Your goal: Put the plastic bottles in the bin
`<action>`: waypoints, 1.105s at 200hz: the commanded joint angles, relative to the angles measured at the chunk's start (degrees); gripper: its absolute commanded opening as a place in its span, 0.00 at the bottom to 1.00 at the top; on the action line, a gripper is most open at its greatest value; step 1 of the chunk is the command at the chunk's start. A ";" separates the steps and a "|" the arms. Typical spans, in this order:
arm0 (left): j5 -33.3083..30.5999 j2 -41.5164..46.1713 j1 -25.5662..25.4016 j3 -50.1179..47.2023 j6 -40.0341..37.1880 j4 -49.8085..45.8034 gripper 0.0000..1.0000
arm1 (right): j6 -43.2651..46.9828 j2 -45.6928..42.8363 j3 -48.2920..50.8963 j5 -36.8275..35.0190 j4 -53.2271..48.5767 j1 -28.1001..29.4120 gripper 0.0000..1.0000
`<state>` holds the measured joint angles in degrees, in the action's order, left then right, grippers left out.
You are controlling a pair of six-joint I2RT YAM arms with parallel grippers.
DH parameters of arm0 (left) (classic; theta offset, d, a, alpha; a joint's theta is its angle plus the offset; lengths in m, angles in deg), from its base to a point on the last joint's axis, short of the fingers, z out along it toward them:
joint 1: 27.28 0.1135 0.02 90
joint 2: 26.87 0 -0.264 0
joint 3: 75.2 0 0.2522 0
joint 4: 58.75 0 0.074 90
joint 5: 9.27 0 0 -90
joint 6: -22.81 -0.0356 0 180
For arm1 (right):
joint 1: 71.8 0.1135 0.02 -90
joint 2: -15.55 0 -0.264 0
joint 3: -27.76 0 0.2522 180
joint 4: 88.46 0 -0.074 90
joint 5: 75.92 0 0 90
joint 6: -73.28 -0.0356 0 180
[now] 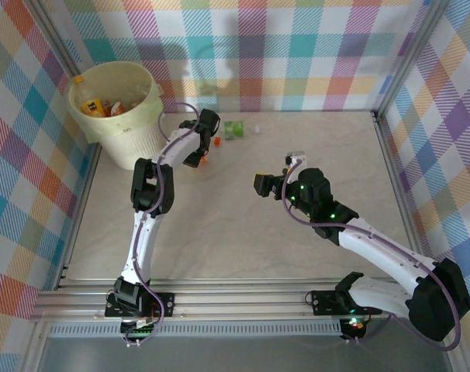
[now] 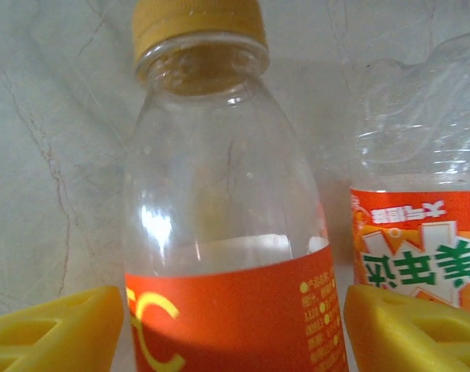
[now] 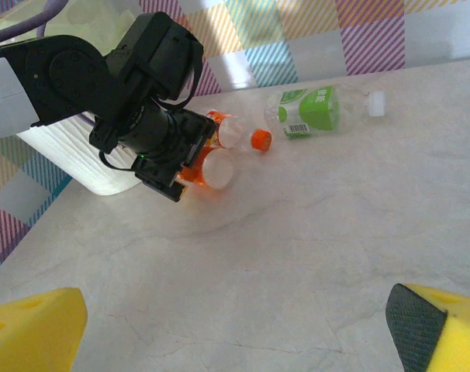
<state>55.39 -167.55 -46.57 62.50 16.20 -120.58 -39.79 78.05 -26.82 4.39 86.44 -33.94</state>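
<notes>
left gripper (image 1: 203, 153): is reaching over the far left part of the table (image 1: 243, 232), just right of the bin (image 1: 134, 139), with its tip at the capped bottle (image 2: 227, 232).
left fingers (image 2: 53, 329): are standing on either side of the capped bottle, with one yellow pad at each edge of its orange label. They are looking as if they touch it, but I cannot tell whether they are squeezing it.
capped bottle: is lying between the left fingers. It is clear and uncrushed, with its yellow-orange cap pointing away from the wrist and its labelled body running in between the pads.
other orange bottle (image 2: 417, 240): is lying just beside the capped bottle, outside the fingers and past the pad on the right of the left wrist view. Its label is orange with green and white characters, and its clear moulded base is showing.
green-label bottle (image 3: 312, 108): is lying on its side near the back wall, to the right of the orange pair. Its white cap is pointing away from the left gripper, and it is clear of both grippers.
bin: is standing in the far left corner, near the left gripper, and is holding several binned bottles (image 1: 95, 105).
right gripper (image 3: 235, 333): is hovering over the middle of the table, well apart from every bottle.
right fingers (image 3: 33, 329): are standing spread wide, with bare tabletop between them.
</notes>
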 commanded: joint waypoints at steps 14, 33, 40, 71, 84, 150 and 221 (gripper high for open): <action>1.01 -0.57 0.74 -2.30 0.90 -1.14 0.73 | 0.93 -0.43 0.74 -0.86 -0.01 0.22 1.00; 1.45 -0.93 0.82 -2.63 0.71 -0.90 0.72 | 0.75 -0.19 0.61 -0.85 0.13 0.28 1.00; 1.66 -0.96 0.83 -2.84 0.41 -0.52 0.70 | 0.75 -0.05 0.56 -0.89 0.13 0.23 1.00; 1.90 -0.44 0.83 -3.91 -0.69 0.41 0.65 | 0.75 0.08 0.39 -0.68 0.16 0.26 1.00; 1.26 0.17 0.83 -4.86 -0.94 1.02 0.63 | 0.75 0.16 0.40 -0.61 0.25 0.31 1.00; 0.89 8.18 0.67 -15.19 -4.10 9.85 0.47 | 1.22 1.21 0.04 0.29 1.18 0.26 1.00; -1.50 24.91 -2.14 -32.93 -17.54 29.28 0.40 | 1.13 2.78 -0.23 1.46 2.25 0.28 1.00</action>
<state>56.13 -150.33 -47.45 31.85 6.63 -99.53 -39.73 79.99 -26.82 4.81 86.75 -33.94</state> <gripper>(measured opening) 0.567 0.996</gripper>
